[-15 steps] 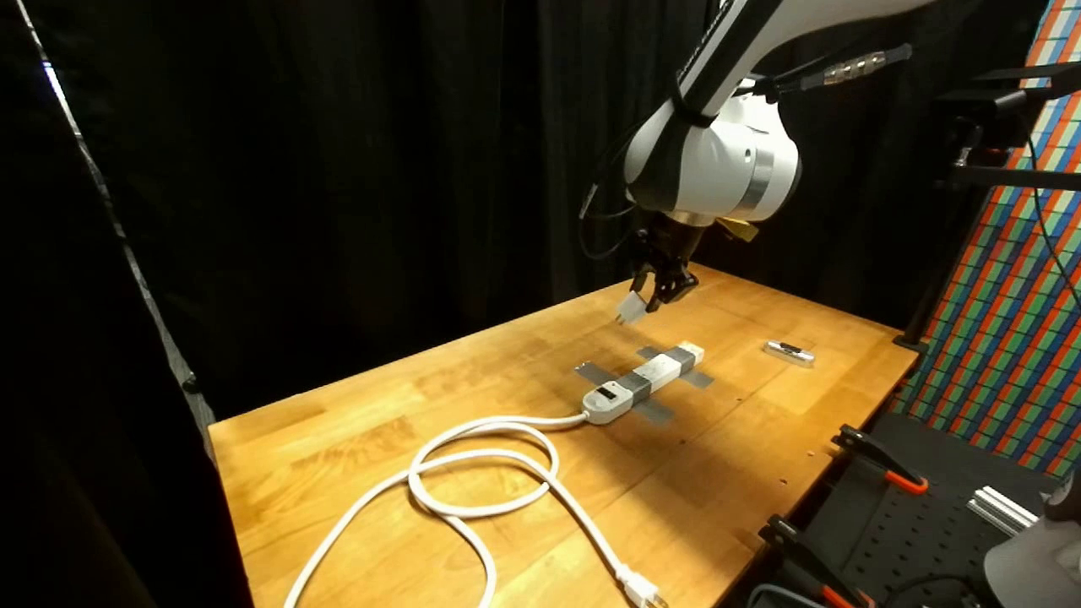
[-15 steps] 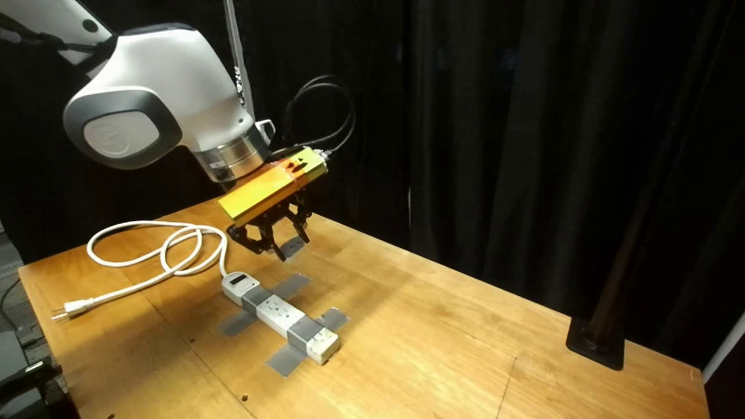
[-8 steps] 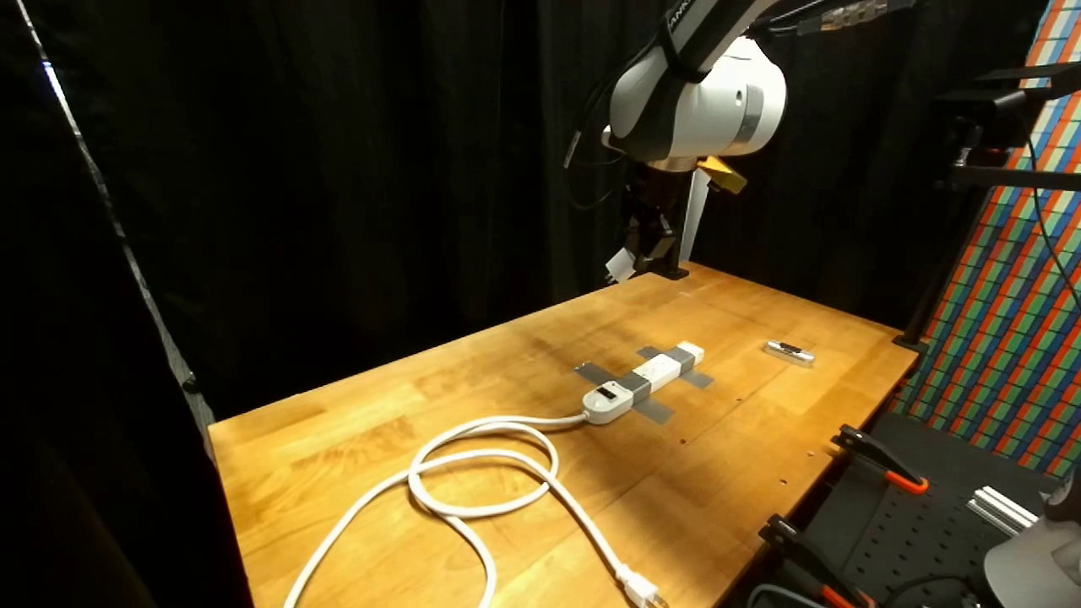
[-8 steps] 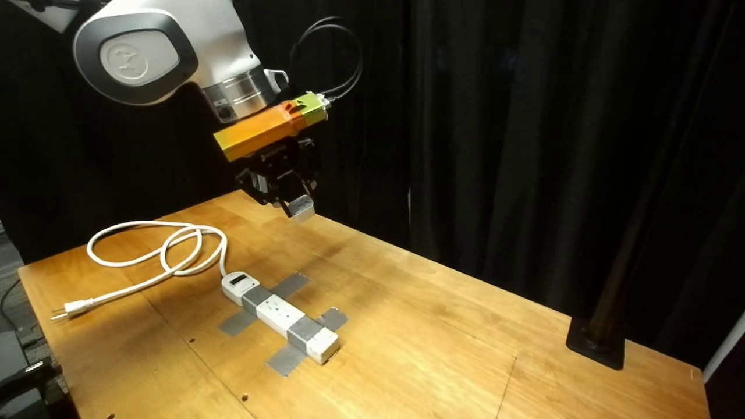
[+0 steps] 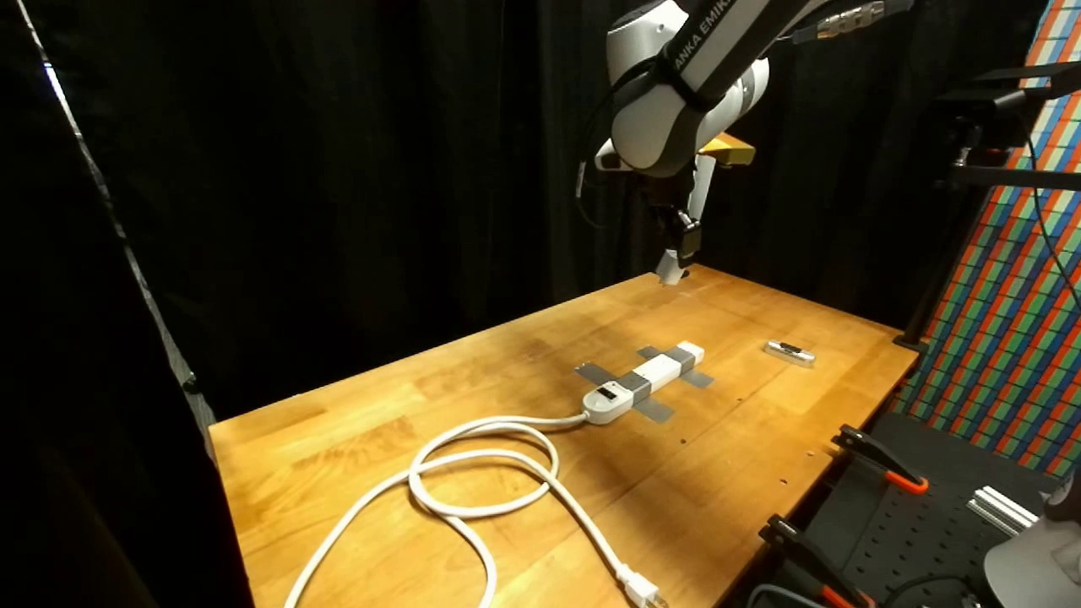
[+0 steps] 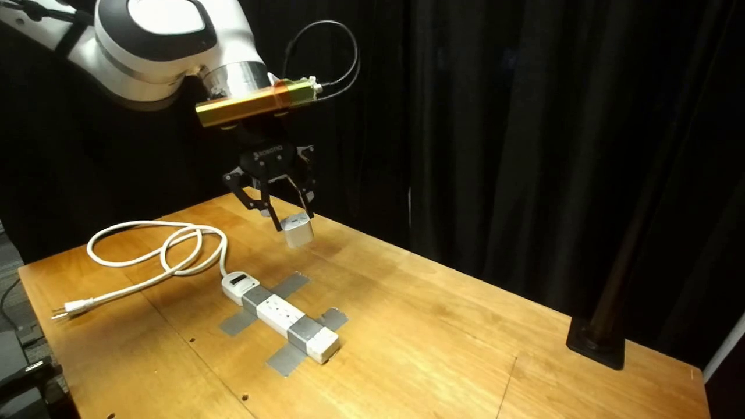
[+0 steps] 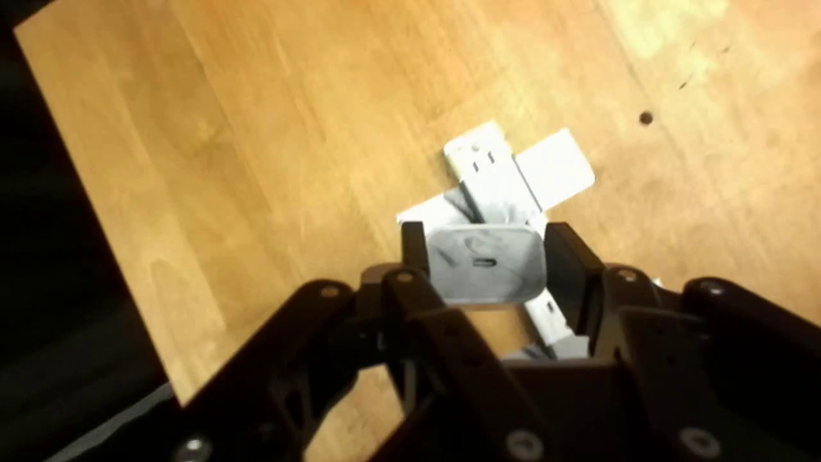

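Claw, left of frame centre in an exterior view: gripped a white adapter by opposite sides, presumably leaving its underside free. Power strip, lower: lay strapped to the desk with grey tape, likely against sliding.

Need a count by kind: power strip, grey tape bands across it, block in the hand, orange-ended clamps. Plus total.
Power strip: 1
Grey tape bands across it: 2
Pale block in the hand: 1
Orange-ended clamps: 2
Total: 6
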{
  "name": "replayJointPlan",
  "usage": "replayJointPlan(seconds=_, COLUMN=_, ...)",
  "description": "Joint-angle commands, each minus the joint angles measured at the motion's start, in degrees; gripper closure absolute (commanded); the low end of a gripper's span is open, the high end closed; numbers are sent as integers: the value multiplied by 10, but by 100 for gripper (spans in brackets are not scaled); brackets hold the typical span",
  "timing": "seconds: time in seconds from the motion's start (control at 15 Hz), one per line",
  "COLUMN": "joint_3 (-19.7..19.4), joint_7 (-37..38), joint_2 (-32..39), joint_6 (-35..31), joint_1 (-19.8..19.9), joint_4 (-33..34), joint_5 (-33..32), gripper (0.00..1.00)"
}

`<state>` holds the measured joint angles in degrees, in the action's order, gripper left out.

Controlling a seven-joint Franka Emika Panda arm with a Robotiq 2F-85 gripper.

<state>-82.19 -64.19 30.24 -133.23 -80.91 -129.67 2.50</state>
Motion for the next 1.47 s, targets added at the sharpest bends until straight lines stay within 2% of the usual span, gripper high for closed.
replayJointPlan(seconds=0.0, joint_3=77, joint_7=67, joint_2=-80, joint_6=109, joint_1=78, joint_4=47, joint_5=-148, gripper=77)
replayJointPlan(seconds=0.13, joint_3=153, joint_7=63, joint_2=-128, joint_6=171, joint_1=141, joint_4=62, joint_5=-202, gripper=77)
replayJointPlan(seconds=0.2, joint_3=203, joint_7=53, joint_2=-146, joint_6=195, joint_1=185, joint_4=68, joint_5=-216, gripper=77)
replayJointPlan(seconds=0.33, joint_3=291, joint_7=20, joint_2=-159, joint_6=232, joint_1=264, joint_4=80, joint_5=-206, gripper=77)
replayJointPlan(seconds=0.53, joint_3=426, joint_7=-37, joint_2=-166, joint_6=252, joint_1=398, joint_4=93, joint_5=-182, gripper=77)
replayJointPlan(seconds=0.6, joint_3=372, joint_7=-80, joint_2=-137, joint_6=239, joint_1=352, joint_4=95, joint_5=-144, gripper=77)
replayJointPlan(seconds=0.67, joint_3=394, joint_7=-96, joint_2=-139, joint_6=233, joint_1=375, joint_4=95, joint_5=-134, gripper=77)
replayJointPlan(seconds=0.73, joint_3=394, joint_7=-115, joint_2=-139, joint_6=226, joint_1=380, joint_4=93, joint_5=-122, gripper=77)
replayJointPlan(seconds=0.8, joint_3=499, joint_7=-108, joint_2=-163, joint_6=228, joint_1=480, joint_4=93, joint_5=-147, gripper=77)
replayJointPlan(seconds=0.87, joint_3=524, joint_7=-120, joint_2=-164, joint_6=223, joint_1=504, joint_4=92, joint_5=-148, gripper=77)
replayJointPlan(seconds=1.07, joint_3=661, joint_7=-143, joint_2=-175, joint_6=185, joint_1=637, joint_4=78, joint_5=-155, gripper=77)
replayJointPlan(seconds=1.2, joint_3=720, joint_7=-167, joint_2=-174, joint_6=160, joint_1=698, joint_4=72, joint_5=-154, gripper=77)
replayJointPlan(seconds=1.4, joint_3=773, joint_7=-194, joint_2=-171, joint_6=112, joint_1=759, joint_4=65, joint_5=-148, gripper=77)
